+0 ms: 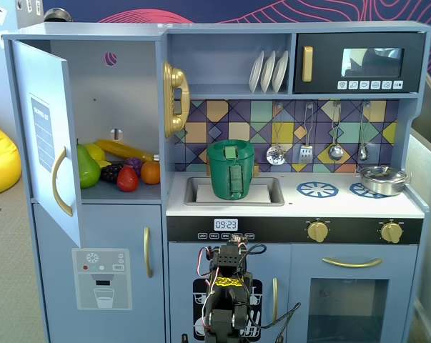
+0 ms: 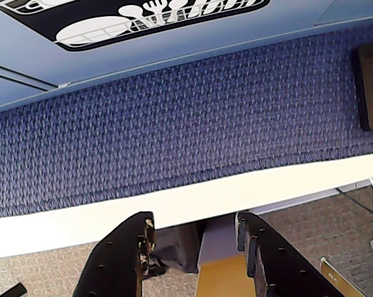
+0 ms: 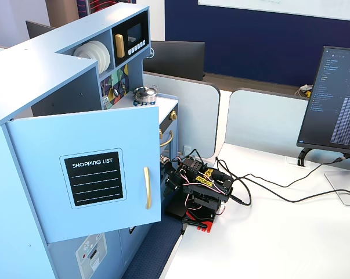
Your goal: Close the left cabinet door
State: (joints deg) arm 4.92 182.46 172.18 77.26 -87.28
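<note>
The left cabinet door point(image 1: 47, 136) is light blue and stands swung wide open at the upper left of the toy kitchen. Its curved gold handle point(image 1: 58, 182) faces out. In another fixed view the door point(image 3: 47, 151) shows its black "SHOPPING LIST" panel point(image 3: 94, 177) and handle point(image 3: 147, 187). My arm point(image 3: 201, 189) sits folded on the white table in front of the kitchen, well below and to the right of the door; it also shows in a fixed view point(image 1: 228, 300). In the wrist view my gripper point(image 2: 195, 221) is open and empty, pointing down at blue carpet.
Toy fruit point(image 1: 119, 168) lies inside the open cabinet. A green pot point(image 1: 231, 169) stands in the sink. The lower door with the dispenser graphic point(image 1: 101, 279) is shut. A monitor point(image 3: 334, 99) and cables point(image 3: 279, 189) are on the table to the right.
</note>
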